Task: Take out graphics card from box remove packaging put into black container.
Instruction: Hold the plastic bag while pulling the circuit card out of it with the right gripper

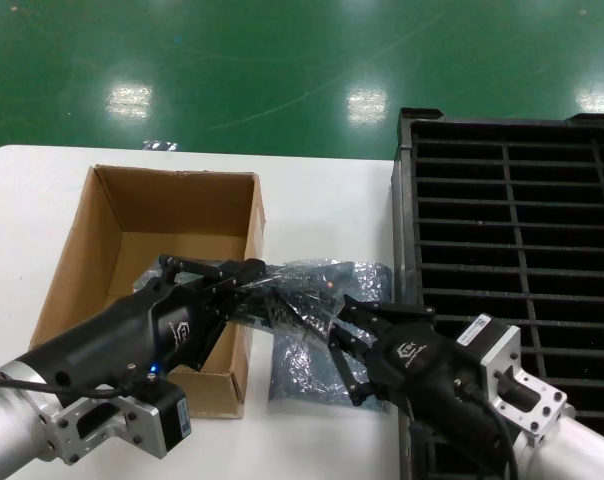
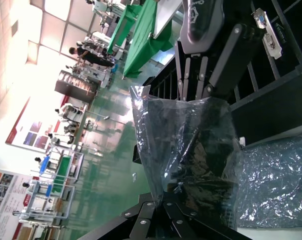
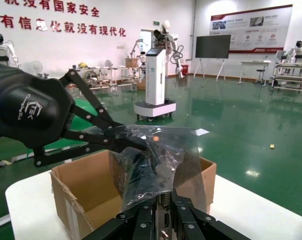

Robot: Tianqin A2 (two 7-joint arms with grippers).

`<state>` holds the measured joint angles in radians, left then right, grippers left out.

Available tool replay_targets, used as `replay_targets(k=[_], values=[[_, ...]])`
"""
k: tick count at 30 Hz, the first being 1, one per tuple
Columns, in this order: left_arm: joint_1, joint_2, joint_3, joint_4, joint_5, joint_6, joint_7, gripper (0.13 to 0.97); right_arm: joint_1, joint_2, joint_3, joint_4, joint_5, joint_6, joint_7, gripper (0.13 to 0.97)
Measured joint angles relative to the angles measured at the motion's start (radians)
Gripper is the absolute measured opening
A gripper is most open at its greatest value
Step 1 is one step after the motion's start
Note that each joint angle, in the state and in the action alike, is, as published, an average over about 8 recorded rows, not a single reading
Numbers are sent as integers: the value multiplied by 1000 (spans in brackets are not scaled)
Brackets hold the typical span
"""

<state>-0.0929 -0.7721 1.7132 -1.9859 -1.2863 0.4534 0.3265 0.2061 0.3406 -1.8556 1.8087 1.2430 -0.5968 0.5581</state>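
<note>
The graphics card [image 3: 166,224] is held in the air between my two grippers, its dark board still inside the crinkled translucent packaging [image 1: 300,292]. My right gripper [image 1: 338,330] is shut on the card's silver bracket end, which pokes out of the bag's mouth. My left gripper [image 1: 265,276] is shut on the far end of the packaging [image 2: 191,145], just right of the brown cardboard box [image 1: 132,225]. In the right wrist view my right gripper [image 3: 166,201] clamps the bracket, with the packaging [image 3: 151,155] beyond it. The black container [image 1: 512,220] lies at the right.
Another plastic bag [image 1: 307,375] lies flat on the white table [image 1: 322,200] under the held card, between box and container. In the left wrist view a silver bracket with a blue port [image 2: 265,26] shows among the container's slats [image 2: 286,65]. Green floor lies beyond the table.
</note>
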Motion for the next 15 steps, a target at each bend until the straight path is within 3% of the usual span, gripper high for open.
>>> replay_targets(k=[15], values=[[0, 0, 0, 0, 0, 0, 0, 138, 11, 2, -23, -24, 15, 9, -21, 270]])
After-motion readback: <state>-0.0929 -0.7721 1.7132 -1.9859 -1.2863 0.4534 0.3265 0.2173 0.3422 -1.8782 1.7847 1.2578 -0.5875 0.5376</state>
